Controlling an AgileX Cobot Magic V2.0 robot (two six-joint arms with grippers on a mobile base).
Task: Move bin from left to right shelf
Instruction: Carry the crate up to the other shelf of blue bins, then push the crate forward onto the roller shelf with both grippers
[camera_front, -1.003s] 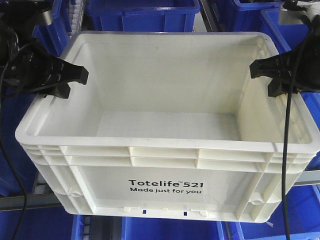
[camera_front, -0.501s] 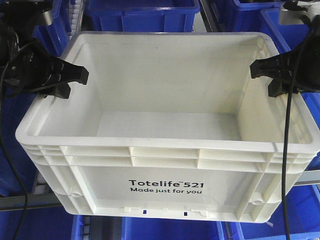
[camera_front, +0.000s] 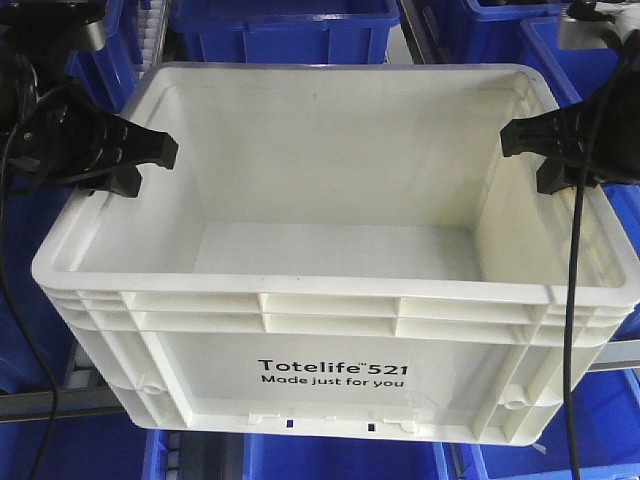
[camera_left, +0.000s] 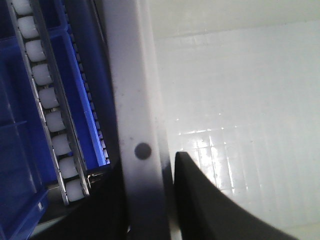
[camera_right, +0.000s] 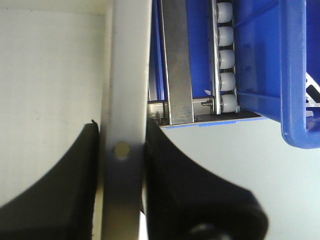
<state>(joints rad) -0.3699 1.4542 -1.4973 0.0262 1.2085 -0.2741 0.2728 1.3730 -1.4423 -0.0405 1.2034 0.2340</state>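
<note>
A large white empty bin (camera_front: 340, 330) marked "Totelife 521" fills the front view, held above the blue bins. My left gripper (camera_front: 140, 165) is shut on the bin's left rim, one finger inside and one outside; the left wrist view shows the rim (camera_left: 132, 100) between the black fingers (camera_left: 200, 200). My right gripper (camera_front: 535, 160) is shut on the bin's right rim; the right wrist view shows the rim (camera_right: 127, 100) clamped between its fingers (camera_right: 180, 185).
Blue bins (camera_front: 280, 25) stand behind, to both sides and below. Shelf roller tracks with white rollers (camera_left: 50, 100) run beside the left rim, and rollers (camera_right: 225, 60) with a metal rail and a blue bin (camera_right: 300, 70) lie by the right rim.
</note>
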